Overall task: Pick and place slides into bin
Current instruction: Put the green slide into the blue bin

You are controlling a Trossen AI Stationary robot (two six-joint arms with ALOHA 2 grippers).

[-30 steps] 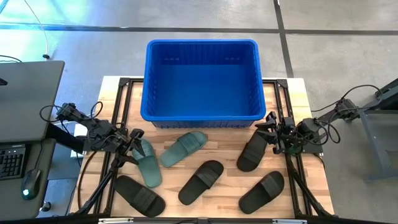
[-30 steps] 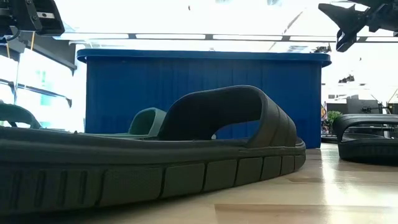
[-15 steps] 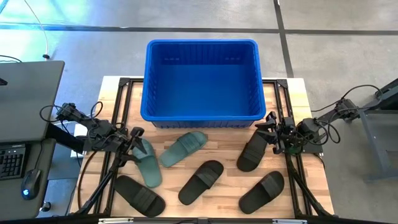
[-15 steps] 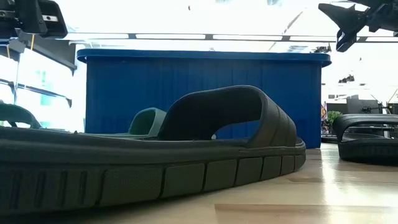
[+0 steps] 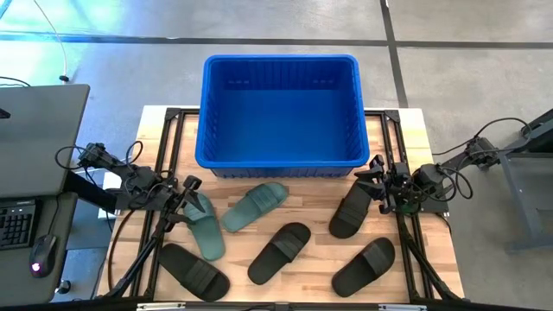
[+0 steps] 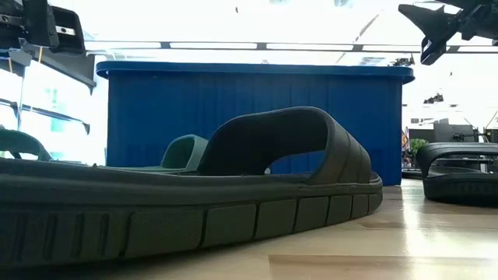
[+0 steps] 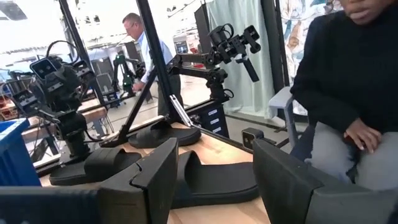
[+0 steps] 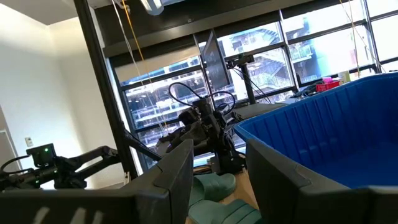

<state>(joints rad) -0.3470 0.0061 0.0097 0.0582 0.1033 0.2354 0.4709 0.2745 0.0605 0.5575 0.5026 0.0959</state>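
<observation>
The blue bin (image 5: 281, 108) stands at the table's far middle, with nothing showing inside it. In front of it, two green slides (image 5: 205, 226) (image 5: 255, 206) and four black slides (image 5: 192, 269) (image 5: 280, 251) (image 5: 364, 265) (image 5: 351, 212) lie flat on their soles. My left gripper (image 5: 186, 197) hangs open above the far end of the left green slide and touches nothing; its fingers also show in the left wrist view (image 7: 214, 168). My right gripper (image 5: 373, 177) hangs open above the far end of the right-hand black slide, beside the bin's near right corner; it also shows high in the low view (image 6: 436, 31).
Black frame rails (image 5: 160, 164) run along the table's left and right sides. A desk with a keyboard (image 5: 17, 225) stands left of the table. A seated person (image 7: 348, 93) shows beyond the table's right side. The nearest black slide (image 6: 194, 202) fills the low view.
My left gripper has kept its height above the left green slide and stays open. The slides and the bin have not moved.
</observation>
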